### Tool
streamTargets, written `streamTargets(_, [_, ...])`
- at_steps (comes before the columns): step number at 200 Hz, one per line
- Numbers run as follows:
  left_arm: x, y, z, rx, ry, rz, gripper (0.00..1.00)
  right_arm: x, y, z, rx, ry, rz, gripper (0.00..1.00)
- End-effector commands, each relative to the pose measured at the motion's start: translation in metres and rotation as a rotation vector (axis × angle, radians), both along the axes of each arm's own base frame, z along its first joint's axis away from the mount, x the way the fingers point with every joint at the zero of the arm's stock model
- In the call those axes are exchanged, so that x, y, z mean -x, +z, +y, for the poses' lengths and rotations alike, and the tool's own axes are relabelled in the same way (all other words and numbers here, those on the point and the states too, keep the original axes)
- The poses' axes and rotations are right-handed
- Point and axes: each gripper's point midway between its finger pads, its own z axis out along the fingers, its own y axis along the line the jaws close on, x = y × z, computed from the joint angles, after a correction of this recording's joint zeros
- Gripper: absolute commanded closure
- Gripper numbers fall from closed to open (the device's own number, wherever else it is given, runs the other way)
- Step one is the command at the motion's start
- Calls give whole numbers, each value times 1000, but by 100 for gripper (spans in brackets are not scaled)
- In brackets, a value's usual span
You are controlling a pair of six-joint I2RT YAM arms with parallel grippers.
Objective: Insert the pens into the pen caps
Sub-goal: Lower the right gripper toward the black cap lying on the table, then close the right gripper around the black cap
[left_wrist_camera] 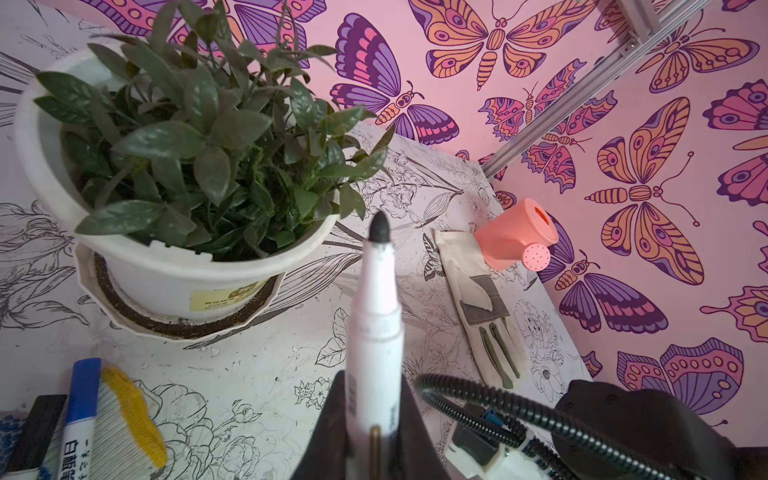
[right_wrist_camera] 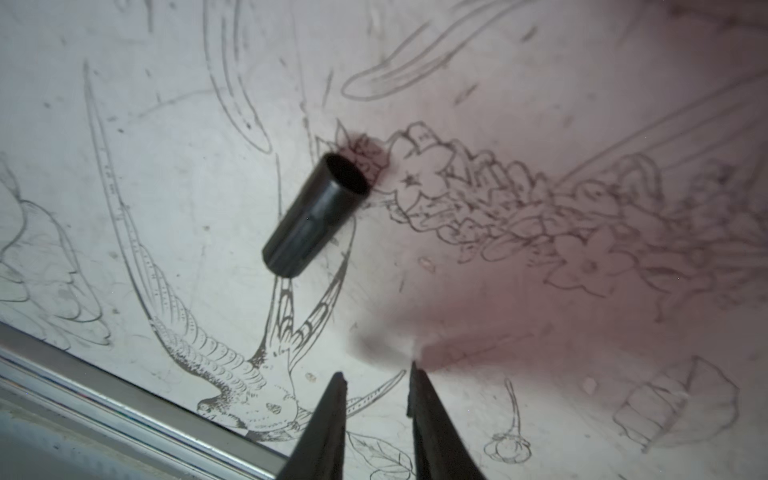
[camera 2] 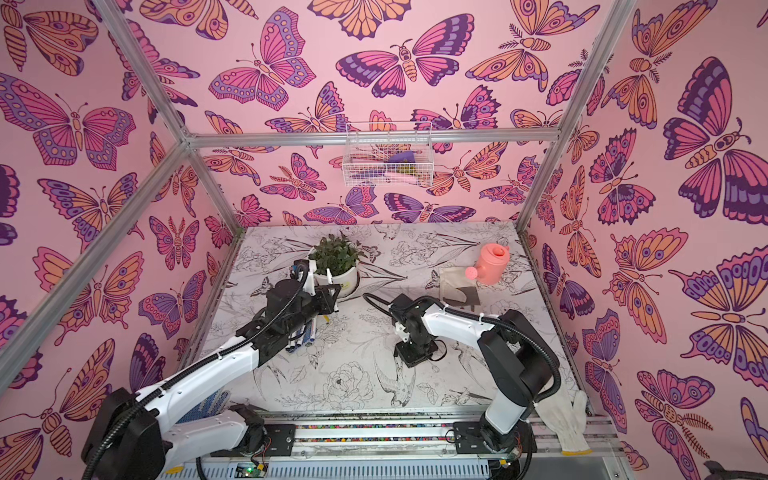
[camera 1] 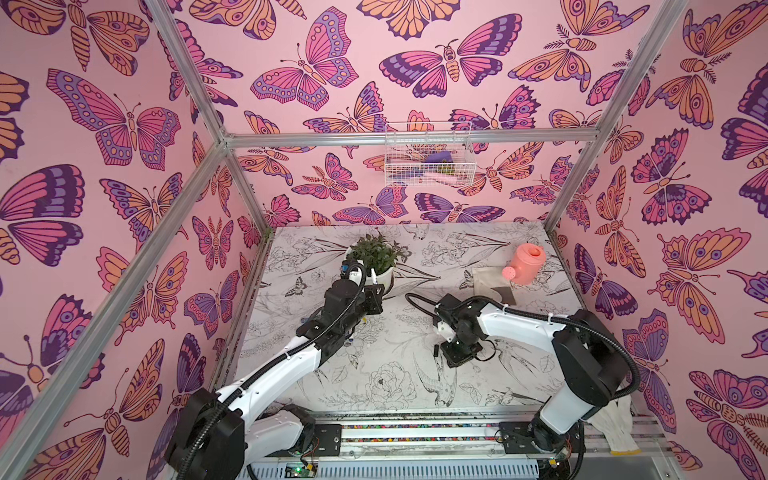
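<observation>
A flower-printed desk (camera 1: 407, 386) is carrying a job of pens and caps that seems to be partway along.

The left tool (left_wrist_camera: 374, 376) is hanging above the desk with its fingers pressed together on a white pen (left_wrist_camera: 376, 316). It is pinching the barrel low down, so the bare dark tip is pointing straight out ahead of the tool, uncapped.

The right tool (right_wrist_camera: 377, 372) is hovering low over the desk with its two fingers standing slightly spread and nothing between them.

Below and behind the left tool, a cluster of pens (camera 2: 301, 338) is lying on the desk. They are showing too small to tell which are wearing caps.

In the left wrist view a blue-capped pen (left_wrist_camera: 81, 399) is lying on the desk off to one side of the left tool, so at least one pen seems to be finished.

A black cap (right_wrist_camera: 318, 216) is lying on its side just ahead of the right tool's fingertips, a little to one side and apart from them. Its open mouth is facing away from the tool.

Judging from this, the held pen is waiting for a cap and the black cap is not yet being gripped. Picking it up and sliding it over the tip looks to be what is left here.
</observation>
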Motion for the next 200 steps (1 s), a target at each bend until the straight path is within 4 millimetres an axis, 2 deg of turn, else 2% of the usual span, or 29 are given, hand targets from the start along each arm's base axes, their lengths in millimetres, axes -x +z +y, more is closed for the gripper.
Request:
streamTargets(1, [5, -1, 8, 5, 21, 5, 100, -11, -1, 8, 11, 42, -30, 76])
streamTargets(25, [8, 3, 11, 5, 24, -9, 100, -24, -5, 20, -4, 46, -47, 76])
streamTargets(69, [10, 10, 16, 8, 42, -26, 100, -48, 1, 57, -104, 68, -62, 75])
streamTargets(114, [9, 9, 16, 21, 51, -19, 100, -77, 30, 85, -182, 95, -154, 73])
streamTargets(157, [7, 8, 14, 38, 54, -12, 100, -96, 42, 79, -117, 119, -232, 65])
streamTargets(173, [8, 7, 13, 40, 48, -8, 100, -95, 44, 78, -114, 127, -239, 60])
streamTargets(200, [10, 8, 17, 38, 62, -17, 100, -87, 42, 87, -119, 181, -238, 55])
